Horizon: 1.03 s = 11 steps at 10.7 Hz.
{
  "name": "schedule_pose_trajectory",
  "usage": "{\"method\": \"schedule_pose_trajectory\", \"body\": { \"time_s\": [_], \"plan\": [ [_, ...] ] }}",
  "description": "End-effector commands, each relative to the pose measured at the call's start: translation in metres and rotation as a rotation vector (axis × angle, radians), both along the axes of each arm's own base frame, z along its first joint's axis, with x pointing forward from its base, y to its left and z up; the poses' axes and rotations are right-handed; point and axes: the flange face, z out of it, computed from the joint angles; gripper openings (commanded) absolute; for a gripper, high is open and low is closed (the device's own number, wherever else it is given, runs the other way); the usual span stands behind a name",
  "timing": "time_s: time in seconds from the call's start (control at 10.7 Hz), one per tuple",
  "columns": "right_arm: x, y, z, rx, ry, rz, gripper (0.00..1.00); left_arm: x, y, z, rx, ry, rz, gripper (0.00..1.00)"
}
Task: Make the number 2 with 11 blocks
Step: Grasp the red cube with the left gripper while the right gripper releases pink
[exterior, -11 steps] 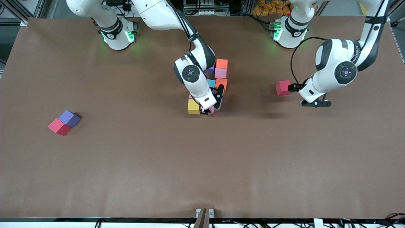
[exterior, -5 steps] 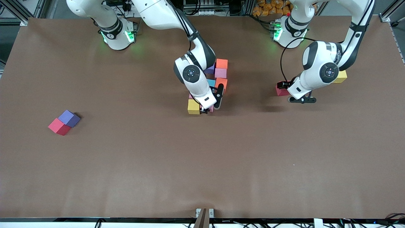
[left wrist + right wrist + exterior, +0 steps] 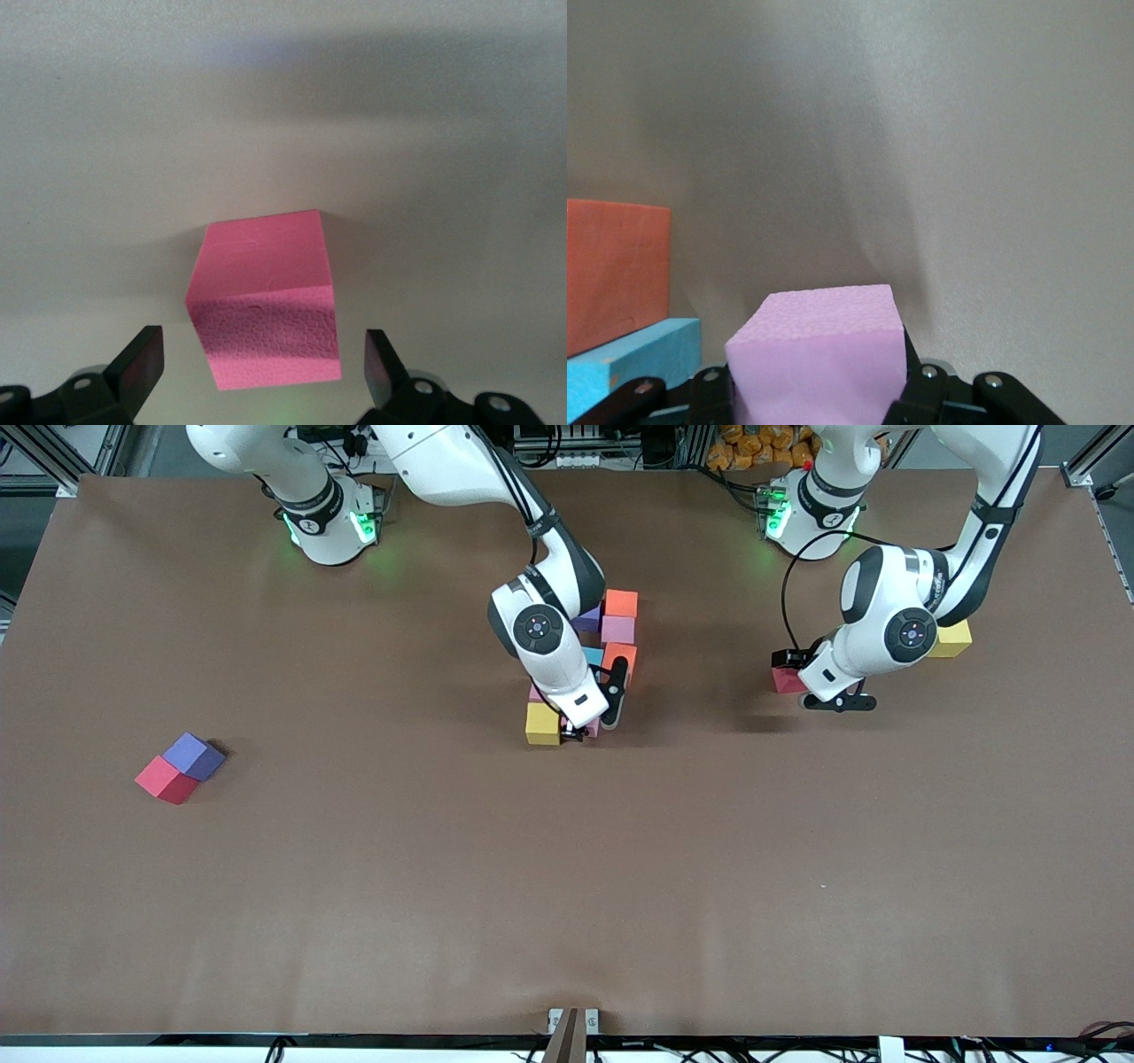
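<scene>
Right gripper [image 3: 580,731] is down at the camera-side end of the block cluster mid-table, fingers clamped on a pink block [image 3: 819,359] just beside the yellow block [image 3: 542,724]. In the right wrist view an orange block [image 3: 616,270] and a light blue block [image 3: 633,359] sit close alongside the held one. The cluster runs away from the camera: orange [image 3: 620,657], pink [image 3: 617,630], orange [image 3: 620,603], a purple one [image 3: 587,620] partly hidden by the arm. Left gripper [image 3: 264,372] hangs low over a red block [image 3: 785,679] toward the left arm's end, fingers [image 3: 137,363] spread wide either side of it, not touching. Another yellow block [image 3: 952,639] lies near that arm. A red block [image 3: 164,779] and purple block [image 3: 193,755] touch, well apart toward the right arm's end.
</scene>
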Motion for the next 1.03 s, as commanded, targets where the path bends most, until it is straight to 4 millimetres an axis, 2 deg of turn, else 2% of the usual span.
{"method": "schedule_pose_trajectory", "body": {
  "time_s": [0.0, 0.19, 0.37, 0.47, 0.65, 0.84, 0.94],
  "plan": [
    [-0.002, -0.001, 0.011, -0.024, -0.029, 0.033, 0.20, -0.002, 0.000, -0.012, -0.021, -0.004, 0.008, 1.00],
    [0.000, -0.004, 0.008, -0.032, -0.031, 0.038, 0.20, -0.002, 0.000, -0.018, -0.022, 0.007, 0.009, 1.00],
    [0.008, -0.008, 0.010, -0.027, -0.037, 0.028, 0.20, 0.000, 0.000, -0.022, -0.026, 0.005, 0.010, 0.77],
    [0.009, -0.006, 0.011, -0.023, -0.041, 0.026, 0.20, 0.000, 0.000, -0.022, -0.026, 0.005, 0.010, 0.71],
    [0.010, -0.005, 0.007, -0.025, -0.043, 0.023, 0.20, 0.001, 0.002, -0.019, -0.026, 0.000, 0.009, 0.68],
    [0.012, -0.006, 0.004, -0.021, -0.056, 0.018, 0.20, 0.008, 0.006, -0.013, -0.028, -0.013, 0.015, 0.48],
    [0.012, -0.007, 0.002, -0.023, -0.059, 0.015, 0.20, 0.015, 0.006, -0.008, -0.026, -0.025, 0.027, 0.43]
  ]
}}
